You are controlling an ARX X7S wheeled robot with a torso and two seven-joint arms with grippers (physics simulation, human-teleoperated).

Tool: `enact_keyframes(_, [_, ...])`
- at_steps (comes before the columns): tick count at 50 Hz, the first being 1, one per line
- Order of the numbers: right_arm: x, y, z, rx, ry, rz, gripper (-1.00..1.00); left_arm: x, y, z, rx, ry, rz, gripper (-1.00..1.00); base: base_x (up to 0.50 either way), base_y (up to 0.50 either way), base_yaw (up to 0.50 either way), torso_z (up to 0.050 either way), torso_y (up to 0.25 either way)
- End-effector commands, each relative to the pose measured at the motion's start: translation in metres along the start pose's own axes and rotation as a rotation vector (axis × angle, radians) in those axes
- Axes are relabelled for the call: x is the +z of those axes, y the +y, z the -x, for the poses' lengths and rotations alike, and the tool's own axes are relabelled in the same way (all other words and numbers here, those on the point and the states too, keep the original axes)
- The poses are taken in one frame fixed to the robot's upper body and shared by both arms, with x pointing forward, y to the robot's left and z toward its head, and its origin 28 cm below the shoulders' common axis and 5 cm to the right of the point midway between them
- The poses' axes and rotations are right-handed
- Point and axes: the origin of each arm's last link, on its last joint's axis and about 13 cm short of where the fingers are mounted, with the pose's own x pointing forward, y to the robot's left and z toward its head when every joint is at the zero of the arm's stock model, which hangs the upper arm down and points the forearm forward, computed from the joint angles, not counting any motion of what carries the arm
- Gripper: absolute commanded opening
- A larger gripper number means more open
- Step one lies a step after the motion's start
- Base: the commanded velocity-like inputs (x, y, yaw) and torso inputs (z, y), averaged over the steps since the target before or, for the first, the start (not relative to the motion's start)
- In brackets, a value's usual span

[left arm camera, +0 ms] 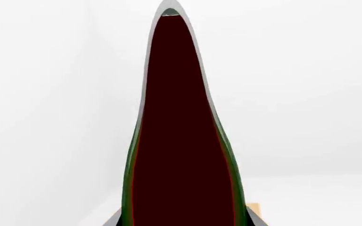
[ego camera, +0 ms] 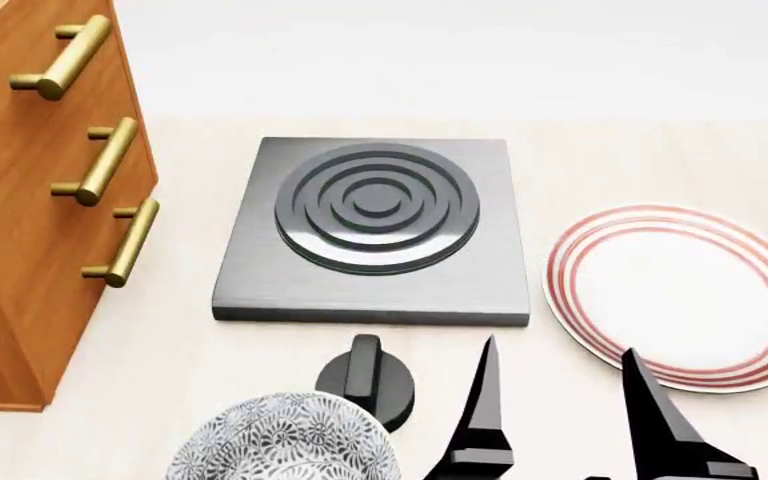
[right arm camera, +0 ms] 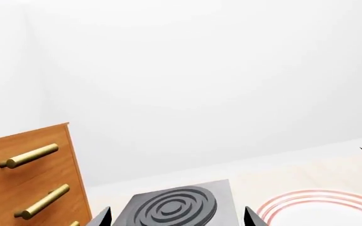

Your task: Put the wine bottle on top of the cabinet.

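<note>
Filling the left wrist view, glossy dark tapering wine bottle [left arm camera: 181, 141], orange-brown wooden cabinet [ego camera: 11, 260]

Wine bottle [left arm camera: 181, 141] base and cabinet [ego camera: 24, 250] top cut off.

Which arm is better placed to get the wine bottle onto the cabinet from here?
Left. The tall dark green glass wine bottle fills its wrist view between the left claw fingers, apparently gripped. The right claw hangs open and empty, and the orange-brown wooden cabinet stands on the left.
</note>
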Motion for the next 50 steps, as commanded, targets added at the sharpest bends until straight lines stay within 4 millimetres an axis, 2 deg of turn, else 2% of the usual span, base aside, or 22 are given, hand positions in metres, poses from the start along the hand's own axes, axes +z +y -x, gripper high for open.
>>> enact_keyframes(1, [0.0, 0.0, 0.0, -0.002, 0.0, -0.002, 1.0, -0.001, -0.008, -0.004, -0.006, -0.007, 0.022, -1.0, 0.0, 0.0, 0.0, 0.0, 0.01])
enact_keyframes(16, [-0.001, 0.0, 0.0, -0.003, 0.004, 0.001, 1.0, -0.026, -0.01, -0.004, -0.001, 0.044, 0.028, -1.0, 0.0, 0.0, 0.0, 0.0, 0.001])
enact_keyframes(19, [-0.001, 0.0, 0.0, -0.001, 0.004, 0.001, 1.0, -0.038, -0.012, -0.003, -0.003, 0.069, 0.028, -1.0, 0.0, 0.0, 0.0, 0.0, 0.0])
enact_keyframes(27, [-0.002, 0.0, 0.0, -0.001, 0.008, 0.002, 1.0, -0.055, -0.014, -0.002, -0.002, 0.096, 0.036, -1.0, 0.0, 0.0, 0.0, 0.0, 0.001])
enact_keyframes(50, [-0.005, 0.0, -0.001, 0.003, 0.016, 0.006, 1.0, -0.093, -0.02, 0.002, 0.002, 0.16, 0.046, -1.0, 0.0, 0.0, 0.0, 0.0, 0.001])
